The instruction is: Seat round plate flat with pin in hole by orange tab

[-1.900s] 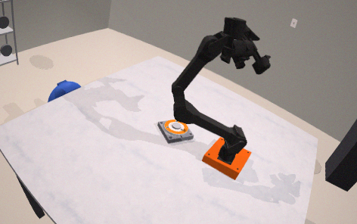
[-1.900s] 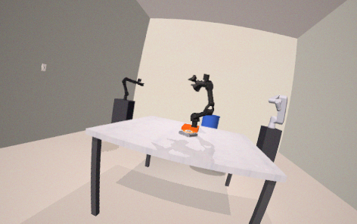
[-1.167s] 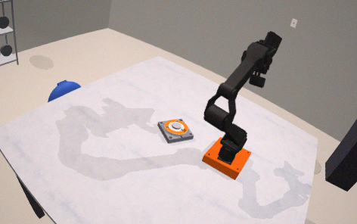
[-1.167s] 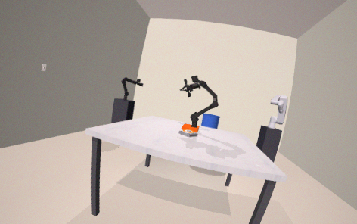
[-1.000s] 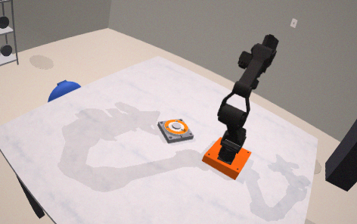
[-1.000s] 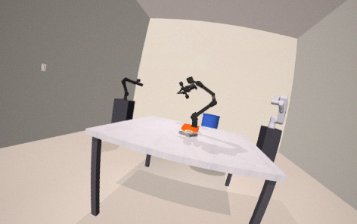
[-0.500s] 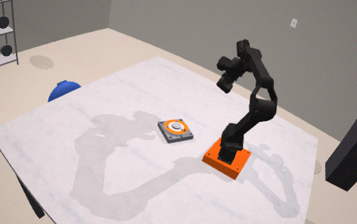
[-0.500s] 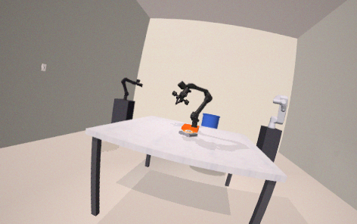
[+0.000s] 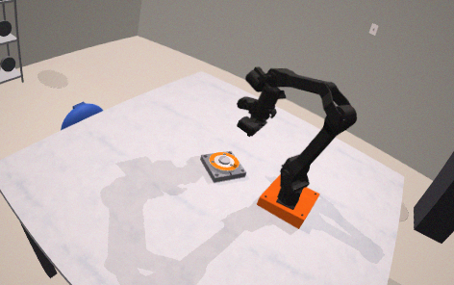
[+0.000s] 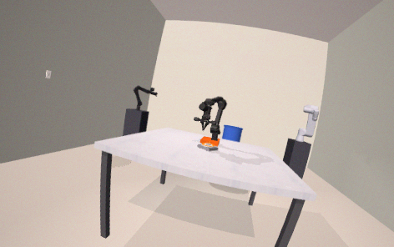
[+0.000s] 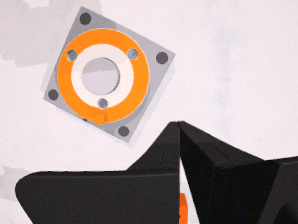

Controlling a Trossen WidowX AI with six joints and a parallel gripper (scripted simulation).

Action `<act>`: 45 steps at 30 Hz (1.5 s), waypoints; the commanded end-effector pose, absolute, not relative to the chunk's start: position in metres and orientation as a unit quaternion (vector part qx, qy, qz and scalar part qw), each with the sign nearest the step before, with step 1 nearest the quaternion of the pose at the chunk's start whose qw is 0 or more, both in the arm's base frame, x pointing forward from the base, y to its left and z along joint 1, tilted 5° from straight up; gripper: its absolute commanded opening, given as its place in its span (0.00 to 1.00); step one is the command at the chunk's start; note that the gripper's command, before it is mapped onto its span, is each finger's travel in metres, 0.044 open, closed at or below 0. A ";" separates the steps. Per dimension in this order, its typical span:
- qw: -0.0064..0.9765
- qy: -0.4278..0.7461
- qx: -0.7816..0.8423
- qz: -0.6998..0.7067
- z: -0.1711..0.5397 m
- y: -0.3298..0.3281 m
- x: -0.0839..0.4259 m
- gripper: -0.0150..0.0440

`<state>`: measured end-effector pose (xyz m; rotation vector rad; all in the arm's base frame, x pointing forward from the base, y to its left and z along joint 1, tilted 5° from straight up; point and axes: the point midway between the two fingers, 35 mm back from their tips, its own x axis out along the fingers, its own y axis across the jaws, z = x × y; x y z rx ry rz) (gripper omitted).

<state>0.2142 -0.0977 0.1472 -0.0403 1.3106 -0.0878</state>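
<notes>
The round plate (image 9: 212,162) (image 11: 105,36), orange with a white inner ring, sits around the grey post (image 9: 224,160) (image 11: 100,76) on the square grey base (image 9: 221,178) (image 11: 154,70). In the wrist view its orange tab (image 11: 100,118) points toward the bottom of the picture, with a hole (image 11: 103,103) just inside it. The pin cannot be made out, and whether the plate lies flat is unclear; a shadow shows at its lower right. My gripper (image 11: 176,128) (image 10: 204,128) is shut and empty, fingers pointing down, above and clear of the plate and base.
The arm's orange mount (image 9: 284,204) (image 10: 214,141) stands close to the base. A blue bin (image 9: 83,116) (image 10: 232,133) is beyond the table (image 9: 159,241) (image 10: 167,156). Two other arms stand on dark pedestals (image 10: 135,122) (image 10: 296,156) away from it.
</notes>
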 end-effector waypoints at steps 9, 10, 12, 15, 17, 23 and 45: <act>0.736 0.676 0.005 -0.044 0.108 -0.047 0.211 0.25; 0.736 0.676 0.005 -0.044 0.107 -0.047 0.211 0.25; 0.736 0.676 0.005 -0.044 0.102 -0.048 0.212 0.25; 0.736 0.676 0.005 -0.044 0.088 -0.048 0.214 0.25; 0.736 0.676 0.005 -0.044 0.079 -0.049 0.214 0.25; 0.735 0.676 0.005 -0.044 0.060 -0.049 0.214 0.25; 0.735 0.676 0.006 -0.043 0.058 -0.027 0.213 0.25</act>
